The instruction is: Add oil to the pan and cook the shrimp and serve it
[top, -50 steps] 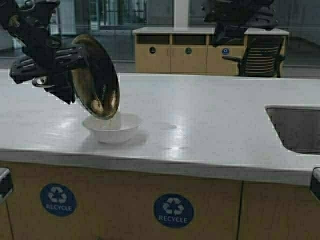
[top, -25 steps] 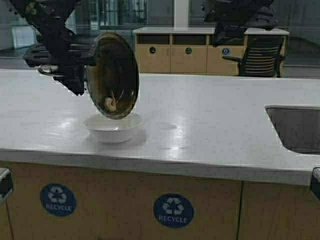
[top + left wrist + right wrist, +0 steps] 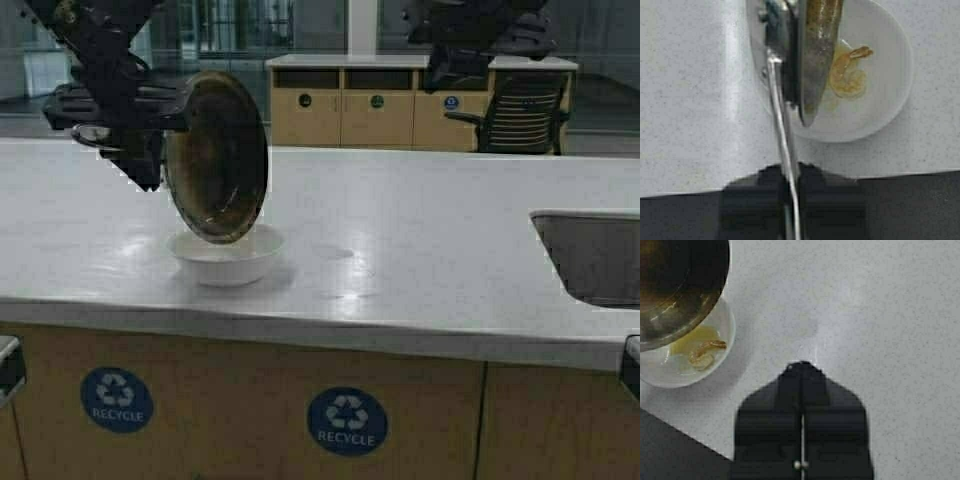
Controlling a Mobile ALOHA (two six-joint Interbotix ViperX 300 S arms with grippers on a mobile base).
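Pale speckled stone counter [image 3: 420, 250]; sink [image 3: 590, 255] at 3 o'clock. Left gripper [image 3: 790, 192] clamped on steel pan [image 3: 215, 155], tipped over white bowl [image 3: 228, 258] holding curled shrimp [image 3: 847, 77]. Right gripper [image 3: 801, 371] pressed together, aloft.

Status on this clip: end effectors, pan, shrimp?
Left end effector shut on pan handle, pan tipped over white bowl. Shrimp in bowl. Right end effector shut, raised.

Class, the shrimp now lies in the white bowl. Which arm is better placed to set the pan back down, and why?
Left. The left gripper is shut on the handle of the pan, tipped over the white bowl holding the shrimp. The right gripper hangs empty, shut, above bare counter.
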